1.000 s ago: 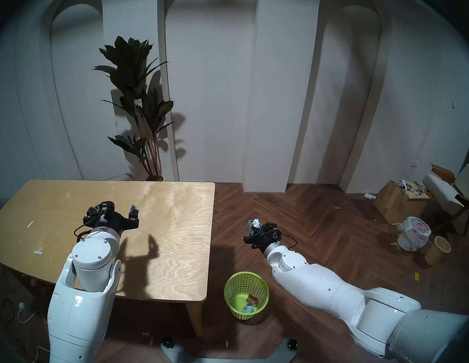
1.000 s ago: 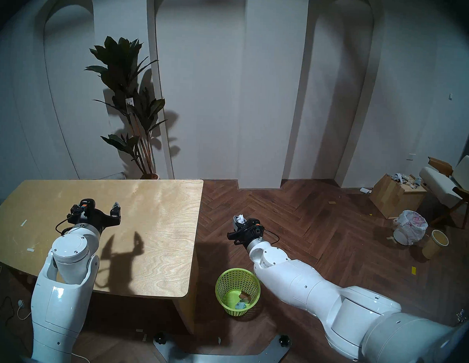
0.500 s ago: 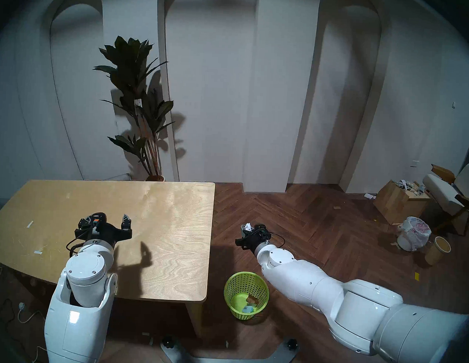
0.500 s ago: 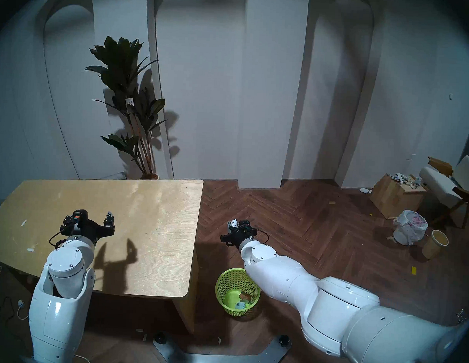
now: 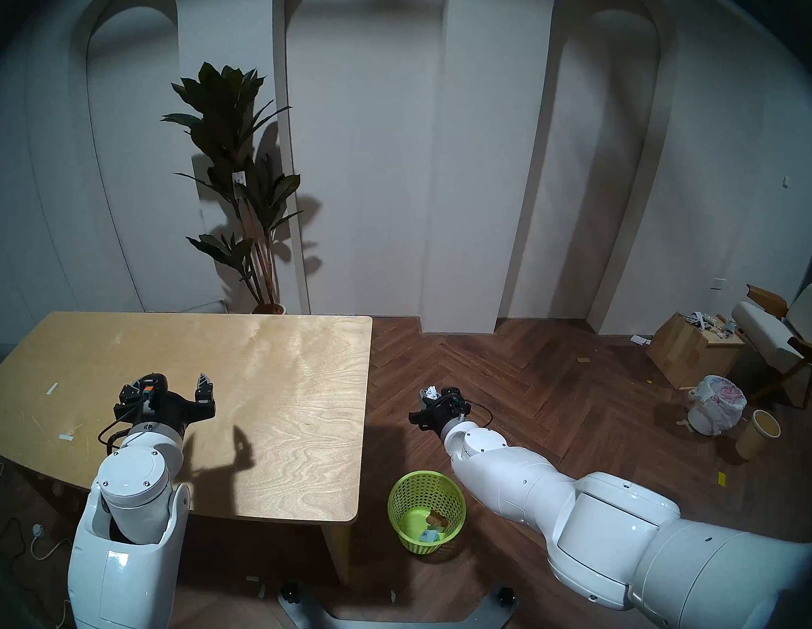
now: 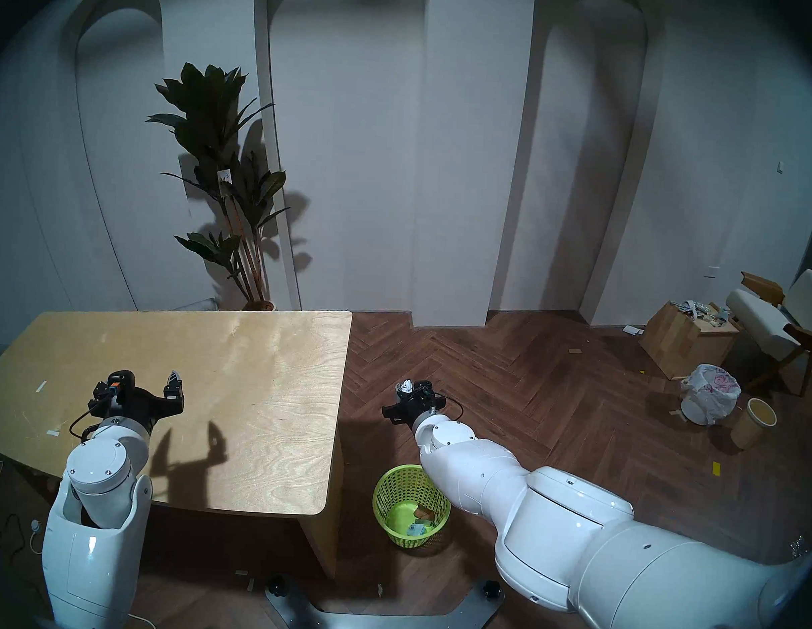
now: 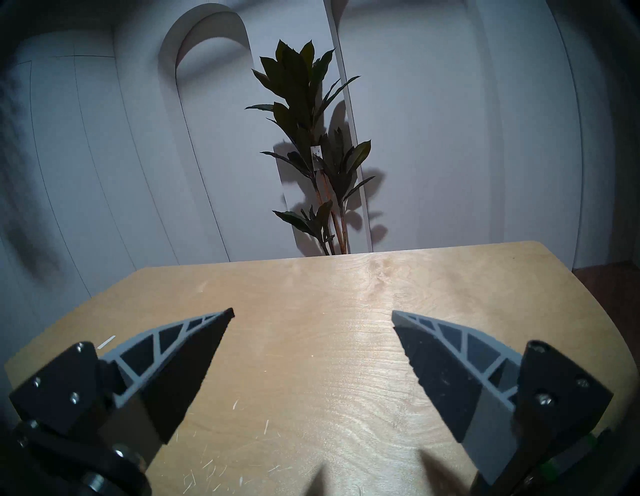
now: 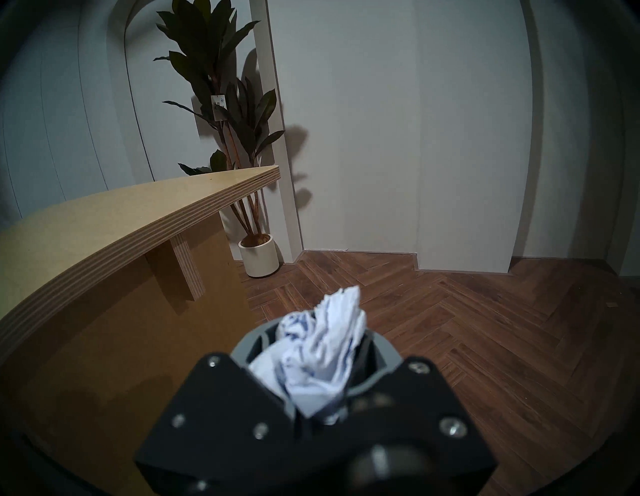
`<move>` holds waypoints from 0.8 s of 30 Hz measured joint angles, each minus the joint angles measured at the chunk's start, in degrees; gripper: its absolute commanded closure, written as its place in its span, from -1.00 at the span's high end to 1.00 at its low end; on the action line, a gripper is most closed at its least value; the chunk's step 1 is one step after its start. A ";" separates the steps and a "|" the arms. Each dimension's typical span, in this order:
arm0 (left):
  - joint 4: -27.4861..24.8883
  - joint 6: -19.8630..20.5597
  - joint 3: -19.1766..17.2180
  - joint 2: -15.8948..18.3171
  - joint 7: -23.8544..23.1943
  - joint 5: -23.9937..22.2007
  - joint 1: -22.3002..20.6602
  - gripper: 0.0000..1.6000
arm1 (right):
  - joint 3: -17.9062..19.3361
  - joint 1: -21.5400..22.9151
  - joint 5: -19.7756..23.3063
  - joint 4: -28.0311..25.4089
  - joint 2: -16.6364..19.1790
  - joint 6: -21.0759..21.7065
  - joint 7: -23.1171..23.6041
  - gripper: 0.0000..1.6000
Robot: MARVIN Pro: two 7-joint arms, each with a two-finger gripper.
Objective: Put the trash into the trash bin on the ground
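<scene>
My right gripper is shut on a crumpled white paper ball, which pokes out above the fingers. It hangs over the floor, right of the table and beyond the lime-green mesh trash bin. The bin stands on the floor by the table's near right corner. A brown cardboard scrap and a pale blue-white wrapper lie inside it. My left gripper is open and empty above the table, as the left wrist view shows.
A white bin with a pink-printed bag, a beige bin, a cardboard box and a chair stand at the far right. A potted plant stands behind the table. My base plate lies in front.
My left arm has drawn back and to the left over the table, gripper still open. My right gripper, holding the paper ball, has shifted left toward the table and the bin.
</scene>
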 measured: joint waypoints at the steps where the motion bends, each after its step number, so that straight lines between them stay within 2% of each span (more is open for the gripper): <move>1: 0.00 -0.19 -0.13 0.18 -0.27 -0.15 -0.15 1.00 | 0.09 0.08 0.11 0.73 -0.26 -0.28 0.44 -1.00; 8: 0.64 -0.73 -0.18 0.82 -0.91 -0.02 -1.10 1.00 | 0.54 0.16 0.58 3.85 -1.15 -1.55 2.31 -1.00; 24: 1.20 -1.16 -0.18 1.10 -1.49 0.54 -1.82 1.00 | 1.06 0.33 1.06 7.33 -2.05 -2.49 3.78 -1.00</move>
